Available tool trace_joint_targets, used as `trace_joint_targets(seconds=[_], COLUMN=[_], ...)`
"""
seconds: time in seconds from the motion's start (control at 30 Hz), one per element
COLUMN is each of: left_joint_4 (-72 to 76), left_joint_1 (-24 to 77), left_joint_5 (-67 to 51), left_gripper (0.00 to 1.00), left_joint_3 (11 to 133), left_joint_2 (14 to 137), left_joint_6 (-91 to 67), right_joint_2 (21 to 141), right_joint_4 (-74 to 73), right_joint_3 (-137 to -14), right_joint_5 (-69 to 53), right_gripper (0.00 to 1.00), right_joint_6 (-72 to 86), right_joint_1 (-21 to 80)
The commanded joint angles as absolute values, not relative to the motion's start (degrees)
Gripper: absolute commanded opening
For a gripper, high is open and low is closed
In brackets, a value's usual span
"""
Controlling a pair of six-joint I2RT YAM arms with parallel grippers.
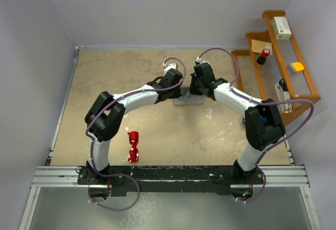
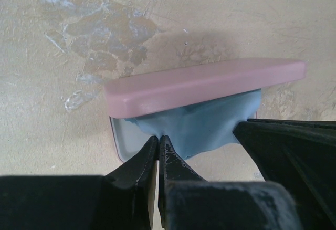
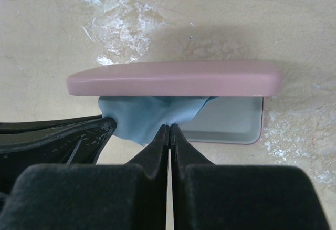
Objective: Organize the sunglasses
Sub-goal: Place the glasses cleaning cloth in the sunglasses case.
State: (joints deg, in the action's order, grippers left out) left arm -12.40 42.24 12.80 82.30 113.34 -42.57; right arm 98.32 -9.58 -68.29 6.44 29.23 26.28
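Note:
The red sunglasses point(image 1: 133, 146) lie folded on the table near the left arm's base, away from both grippers. At mid-table stands the open pink case point(image 1: 190, 101). Its lid point(image 2: 205, 83) is raised over the grey-lined base point(image 2: 121, 135). A light blue cloth point(image 2: 205, 127) spills from under the lid. My left gripper point(image 2: 158, 138) is shut on the cloth's edge. My right gripper point(image 3: 169, 127) is shut on the same cloth point(image 3: 139, 117), below the lid point(image 3: 173, 77) and beside the base point(image 3: 233, 119). The two grippers stand side by side at the case's front.
A wooden stepped rack point(image 1: 307, 91) stands at the right edge of the table, holding a white box point(image 1: 282, 27) and several small items. Walls close in the table on the left, back and right. A metal rail point(image 1: 58, 175) runs along the near edge.

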Motion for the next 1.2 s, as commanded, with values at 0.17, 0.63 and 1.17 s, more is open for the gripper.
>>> trace_joint_targets(seconds=[0.17,0.63,1.17], left_joint_4=[-9.4,-7.8,-7.1], left_joint_1=[41.1,40.5,40.5], left_joint_5=[12.9,11.5,10.8], left_gripper=[0.0,0.0,0.0], left_joint_3=[84.4,82.2,79.7], left_joint_2=[113.3,114.2,113.2], left_joint_6=[-41.3,-41.8,-43.5], right_joint_2=[98.0,99.0,95.8], right_joint_4=[-7.7,-6.9,-8.1], right_joint_3=[-70.1,-67.8,-64.2], right_joint_5=[7.2,7.0,9.2], right_gripper=[0.0,0.0,0.0], right_joint_6=[27.9,27.9,28.3], right_joint_1=[25.7,24.7,24.4])
